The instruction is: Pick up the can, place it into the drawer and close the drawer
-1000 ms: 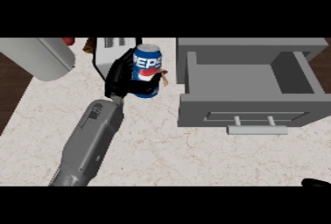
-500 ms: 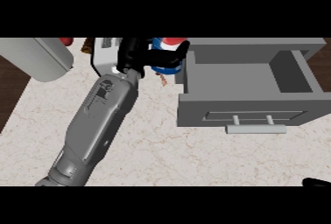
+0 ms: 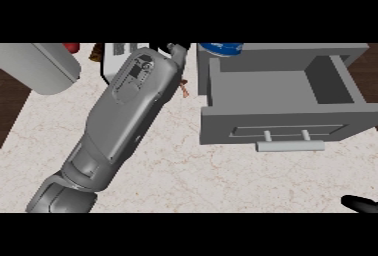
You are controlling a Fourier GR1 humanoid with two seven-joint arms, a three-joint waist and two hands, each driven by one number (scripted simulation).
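The blue can point(image 3: 221, 47) shows only as a sliver at the view's top edge, raised above the back left corner of the open grey drawer point(image 3: 280, 125). My left hand point(image 3: 174, 48) is mostly cut off by that same edge, right beside the can and holding it. Its grey forearm runs diagonally from the lower left up to there. The drawer is pulled out, its inside is bare, and its bar handle point(image 3: 289, 145) faces me. Only a black tip of my right hand point(image 3: 359, 204) shows at the lower right corner.
A rounded grey appliance point(image 3: 38, 67) stands at the back left with a red thing point(image 3: 71, 47) behind it. A white object point(image 3: 117, 56) lies half hidden under my left forearm. The counter's left edge meets dark wood point(image 3: 10, 102).
My left arm has carried the can up and to the right, from left of the drawer to above its back left corner. The forearm now fills more of the view.
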